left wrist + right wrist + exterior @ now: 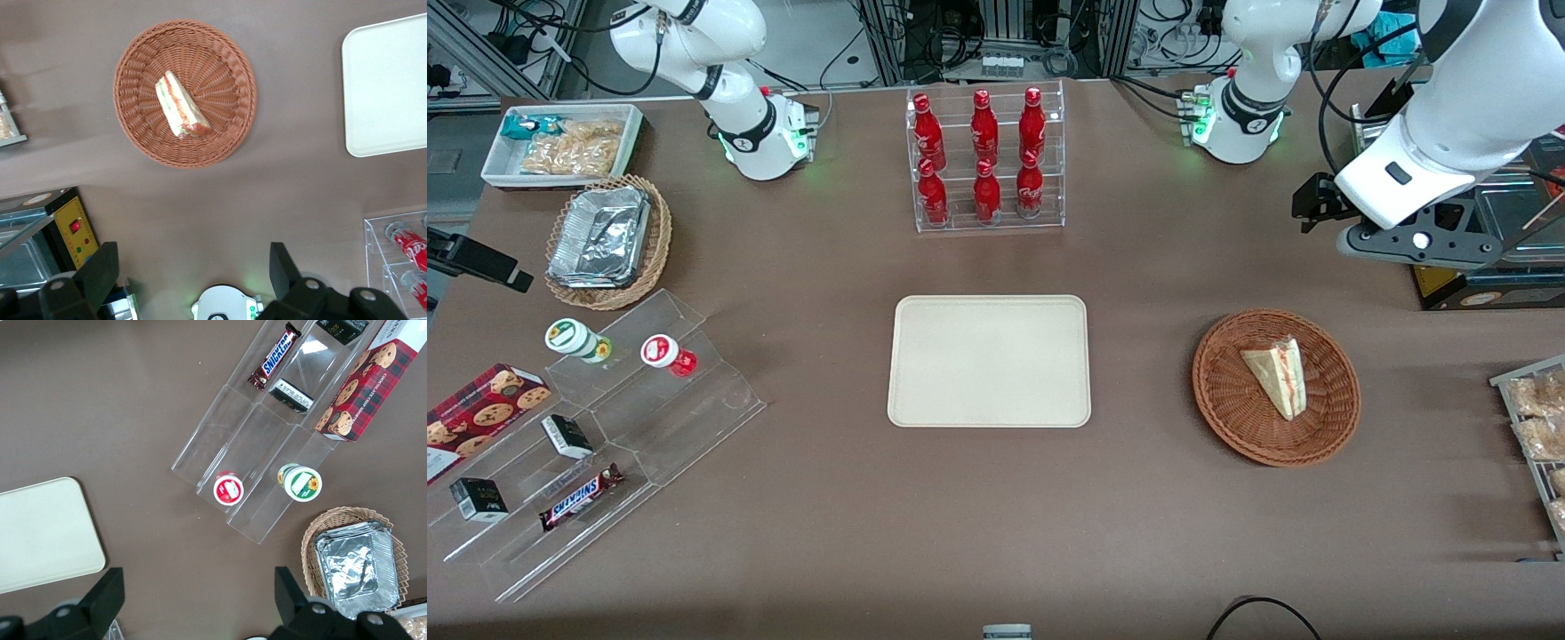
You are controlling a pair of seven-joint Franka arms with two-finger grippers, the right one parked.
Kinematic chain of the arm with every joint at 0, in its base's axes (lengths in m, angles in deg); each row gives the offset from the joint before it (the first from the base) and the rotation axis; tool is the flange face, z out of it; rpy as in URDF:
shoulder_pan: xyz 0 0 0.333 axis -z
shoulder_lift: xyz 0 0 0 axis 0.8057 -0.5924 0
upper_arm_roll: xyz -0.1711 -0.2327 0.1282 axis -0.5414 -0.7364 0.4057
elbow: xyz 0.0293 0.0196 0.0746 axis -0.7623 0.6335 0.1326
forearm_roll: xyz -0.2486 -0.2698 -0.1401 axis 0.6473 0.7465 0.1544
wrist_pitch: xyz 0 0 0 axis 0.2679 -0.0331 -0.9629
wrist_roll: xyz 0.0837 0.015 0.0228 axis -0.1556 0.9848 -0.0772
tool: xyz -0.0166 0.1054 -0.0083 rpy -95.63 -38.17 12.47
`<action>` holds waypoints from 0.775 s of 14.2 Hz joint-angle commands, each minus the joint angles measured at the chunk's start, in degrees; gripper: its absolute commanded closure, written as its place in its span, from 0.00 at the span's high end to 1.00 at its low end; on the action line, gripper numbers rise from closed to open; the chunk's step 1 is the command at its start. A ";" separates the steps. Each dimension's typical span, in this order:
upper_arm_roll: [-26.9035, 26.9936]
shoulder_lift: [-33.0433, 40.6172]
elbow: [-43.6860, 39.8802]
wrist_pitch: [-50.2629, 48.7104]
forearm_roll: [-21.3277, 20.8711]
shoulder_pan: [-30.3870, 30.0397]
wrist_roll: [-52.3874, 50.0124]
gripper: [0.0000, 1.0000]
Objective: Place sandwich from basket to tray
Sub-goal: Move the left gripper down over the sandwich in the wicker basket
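Observation:
The sandwich (1276, 378), a pale wedge with a red-pink stripe in clear wrap, lies in the reddish-brown wicker basket (1227, 418) toward the working arm's end of the table. The cream tray (989, 360) lies bare at the table's middle, beside the basket. My left gripper (1316, 213) hangs high above the table, farther from the front camera than the basket, open and holding nothing. The left wrist view shows its gripper (193, 267) with fingers wide apart, well clear of the sandwich (181, 107), the basket (133, 127) and a part of the tray (387, 87).
A clear rack of red bottles (985, 160) stands farther back than the tray. A wire rack of bagged snacks (1538, 427) sits at the working arm's table edge. A yellow-and-black box (1476, 284) lies under the gripper. A foil-filled tan basket (605, 240) and acrylic shelves (596, 427) are toward the parked arm's end.

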 commanded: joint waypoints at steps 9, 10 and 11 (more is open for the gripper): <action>6.24 -8.76 13.13 11.25 0.74 -0.31 -5.91 1.00; 6.42 -10.07 15.08 15.30 0.65 -0.40 -10.21 1.00; 7.03 -12.09 16.49 19.35 0.57 -0.40 -15.91 1.00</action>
